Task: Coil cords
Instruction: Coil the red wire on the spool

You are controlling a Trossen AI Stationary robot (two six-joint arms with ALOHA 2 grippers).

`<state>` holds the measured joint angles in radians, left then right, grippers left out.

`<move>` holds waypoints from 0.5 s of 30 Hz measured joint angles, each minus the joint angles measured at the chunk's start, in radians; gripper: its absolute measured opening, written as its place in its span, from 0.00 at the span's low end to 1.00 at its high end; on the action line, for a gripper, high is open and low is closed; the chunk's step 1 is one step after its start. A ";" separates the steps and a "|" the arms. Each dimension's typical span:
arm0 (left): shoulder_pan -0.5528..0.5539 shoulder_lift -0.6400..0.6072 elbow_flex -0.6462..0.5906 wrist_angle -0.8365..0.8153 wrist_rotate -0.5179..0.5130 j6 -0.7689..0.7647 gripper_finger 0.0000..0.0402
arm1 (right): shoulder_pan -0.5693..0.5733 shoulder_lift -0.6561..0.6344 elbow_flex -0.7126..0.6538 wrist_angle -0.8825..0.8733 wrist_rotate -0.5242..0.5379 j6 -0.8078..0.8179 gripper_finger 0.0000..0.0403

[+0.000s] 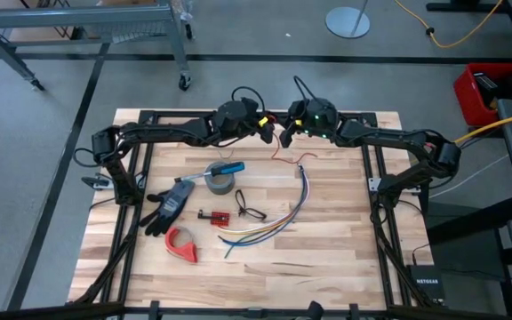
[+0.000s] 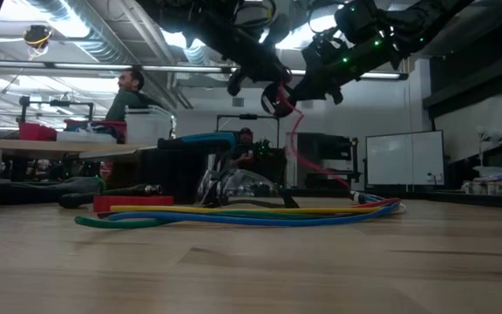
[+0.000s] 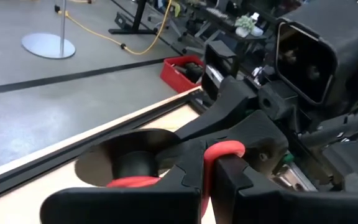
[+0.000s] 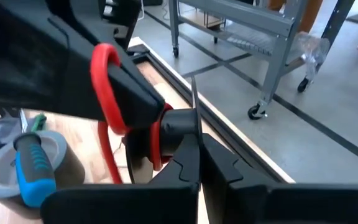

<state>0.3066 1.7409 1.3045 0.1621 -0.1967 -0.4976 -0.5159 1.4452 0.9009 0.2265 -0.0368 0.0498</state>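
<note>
The cord is a thin red wire (image 2: 279,103) held high over the table's far middle, where my two grippers meet tip to tip. My left gripper (image 3: 207,180) is shut with a red loop rising between its fingers. My right gripper (image 4: 199,168) faces it, shut, its tips pinching the rim of the black spool that the wire is wound on. A loose strand (image 2: 308,157) hangs from the loop, and its end lies on the table near the multicoloured wires (image 1: 278,216). My left gripper pinches the red wire between its two fingers, and a small loop (image 3: 221,151) arches up out of the gap. A turn of the wire (image 4: 104,81) also runs around the spool's hub. The fingers lie nearly level, pointing toward the table's right. My right gripper comes nearly level from the table's right, its shut fingertips on the spool's rim (image 4: 156,142) right beside my left gripper's tips. The fingers themselves hide the place of contact. The wire is clear of the table here, and its strand hangs slack below.
On the table lie a grey tape roll with a blue-handled screwdriver (image 1: 223,178), a black glove (image 1: 169,206), a red tape dispenser (image 1: 182,242), a small red part (image 1: 213,215) and a pair of black-framed glasses. A person sits beyond the table (image 2: 129,92).
</note>
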 joint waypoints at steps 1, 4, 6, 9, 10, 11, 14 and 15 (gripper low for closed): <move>-0.003 0.000 0.000 0.006 0.000 0.000 0.00 | 0.000 0.000 0.000 0.004 0.000 0.000 0.00; -0.008 0.000 0.000 0.007 0.000 0.005 0.00 | 0.000 0.000 0.000 0.009 0.000 0.022 0.00; -0.011 0.000 0.000 0.007 0.000 0.012 0.00 | 0.000 0.000 0.000 0.010 0.000 0.026 0.00; -0.019 0.000 0.000 0.008 -0.001 0.029 0.00 | 0.000 0.000 0.000 0.019 0.008 0.027 0.00; -0.021 0.000 0.000 0.009 -0.002 0.030 0.00 | 0.001 0.000 0.000 0.025 0.010 0.028 0.00; -0.023 0.000 0.000 0.010 -0.002 0.030 0.00 | 0.001 0.000 0.000 0.034 0.010 0.032 0.00; -0.026 0.000 0.000 0.015 -0.002 0.030 0.00 | 0.001 0.000 0.000 0.061 0.012 0.053 0.00; -0.026 -0.001 0.000 0.018 -0.002 0.030 0.00 | 0.001 0.000 0.000 0.069 0.013 0.055 0.00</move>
<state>0.2802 1.7401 1.3045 0.1798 -0.1989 -0.4675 -0.5148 1.4448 0.9006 0.2953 -0.0240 0.1047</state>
